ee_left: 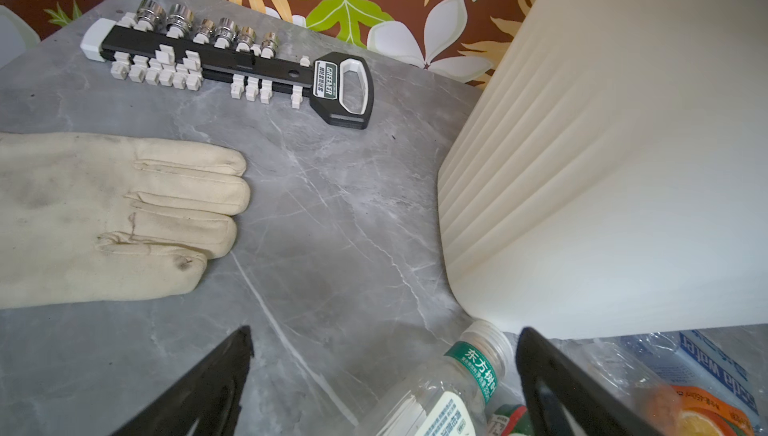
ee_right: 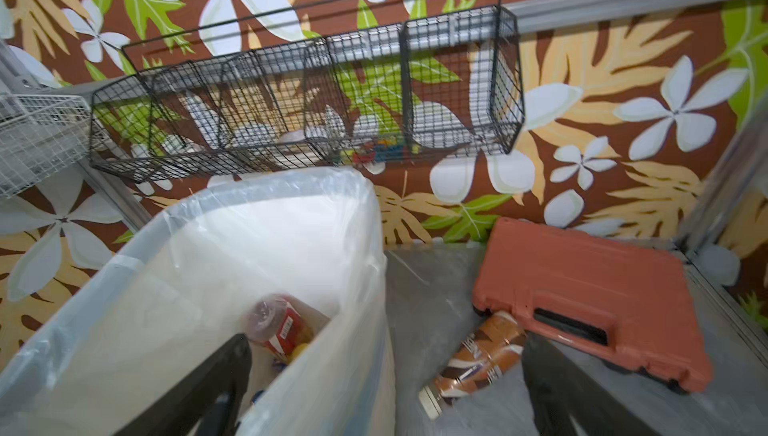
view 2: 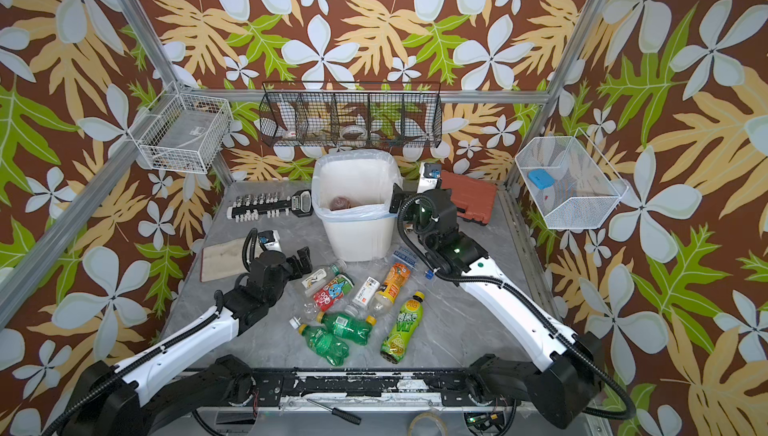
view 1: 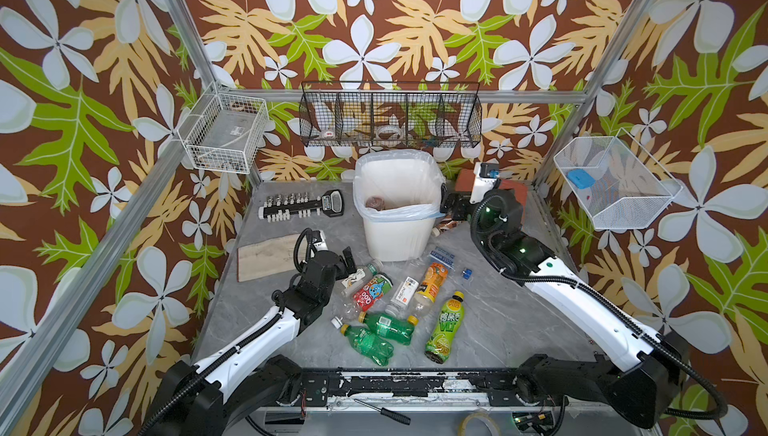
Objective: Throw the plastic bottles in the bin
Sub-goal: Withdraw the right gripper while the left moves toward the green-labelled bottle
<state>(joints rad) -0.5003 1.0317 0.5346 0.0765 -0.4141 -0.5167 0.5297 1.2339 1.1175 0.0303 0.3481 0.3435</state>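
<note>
Several plastic bottles lie in a loose pile in front of the bin (view 1: 395,242): a clear one with a green band (view 1: 360,274), a red-labelled one (view 1: 374,292), an orange one (view 1: 432,284), a yellow-green one (view 1: 444,328) and two green ones (view 1: 386,326). My left gripper (view 1: 348,263) is open and low at the pile's left edge. In the left wrist view the clear bottle (ee_left: 453,384) lies between its fingers, near one of them. My right gripper (ee_right: 386,375) hangs open and empty over the bin's right rim (ee_right: 332,351). A red-labelled bottle (ee_right: 278,326) lies inside the bin. A brown-labelled bottle (ee_right: 478,363) lies on the table beside it.
A socket rail (view 1: 301,205) and a pale glove (ee_left: 104,218) lie left of the bin. A red-brown tool case (view 2: 469,197) sits at the back right. Wire baskets (view 1: 390,118) hang on the walls. A small blue cap (view 1: 466,274) lies right of the pile.
</note>
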